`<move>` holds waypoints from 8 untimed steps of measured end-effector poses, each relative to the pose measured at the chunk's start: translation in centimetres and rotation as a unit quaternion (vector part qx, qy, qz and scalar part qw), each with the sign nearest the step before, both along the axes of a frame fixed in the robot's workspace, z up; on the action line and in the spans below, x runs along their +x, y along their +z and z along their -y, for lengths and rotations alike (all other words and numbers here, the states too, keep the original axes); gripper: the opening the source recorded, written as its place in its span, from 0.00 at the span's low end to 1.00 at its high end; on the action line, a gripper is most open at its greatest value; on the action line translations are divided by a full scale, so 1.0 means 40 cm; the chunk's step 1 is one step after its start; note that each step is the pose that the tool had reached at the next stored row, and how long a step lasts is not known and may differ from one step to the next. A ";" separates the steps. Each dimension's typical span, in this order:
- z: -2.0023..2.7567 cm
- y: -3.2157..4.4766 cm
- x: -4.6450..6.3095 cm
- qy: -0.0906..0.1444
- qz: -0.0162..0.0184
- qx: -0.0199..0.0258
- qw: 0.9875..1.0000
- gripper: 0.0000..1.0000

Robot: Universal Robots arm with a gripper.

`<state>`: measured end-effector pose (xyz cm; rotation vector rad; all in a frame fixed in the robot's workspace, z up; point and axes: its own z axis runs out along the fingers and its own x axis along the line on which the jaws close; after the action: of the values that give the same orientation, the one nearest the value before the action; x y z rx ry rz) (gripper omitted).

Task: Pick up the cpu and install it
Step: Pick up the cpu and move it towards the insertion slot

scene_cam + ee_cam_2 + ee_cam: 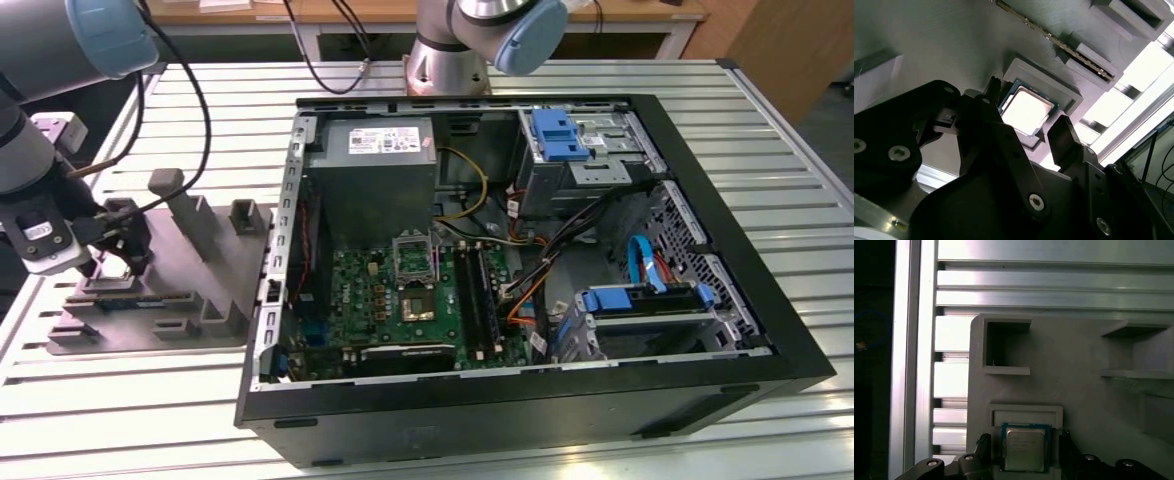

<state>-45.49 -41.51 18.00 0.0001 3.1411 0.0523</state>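
The cpu [1025,449] is a small square chip with a silvery top. It lies flat in a shallow square recess of the grey fixture tray [1079,355]. My gripper [1024,444] is open and straddles the chip, one dark finger [984,446] on each side, with a small gap to each edge. In the second wrist view the cpu [1027,111] shines between the two black fingers [1064,137] of the gripper [1027,109]. In the exterior view the gripper [111,268] hangs low over the tray [174,290] at the exterior view's left, and the chip's shiny top shows between the fingers.
An open black computer case [534,400] lies at the middle and the exterior view's right. It holds a green motherboard [360,290], a metal-framed socket [416,300], a grey metal box [380,170] and cables. The tray has raised posts [167,185]. The table is slatted aluminium [120,400].
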 end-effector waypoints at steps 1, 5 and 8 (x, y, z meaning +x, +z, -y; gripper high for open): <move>0.000 0.000 -0.001 0.000 0.000 0.000 1.000 0.65; 0.000 0.000 -0.002 0.000 0.000 0.000 1.000 0.65; 0.000 0.000 -0.002 0.000 0.000 0.000 1.000 0.65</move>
<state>-45.59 -41.50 18.01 0.0000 3.1411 0.0523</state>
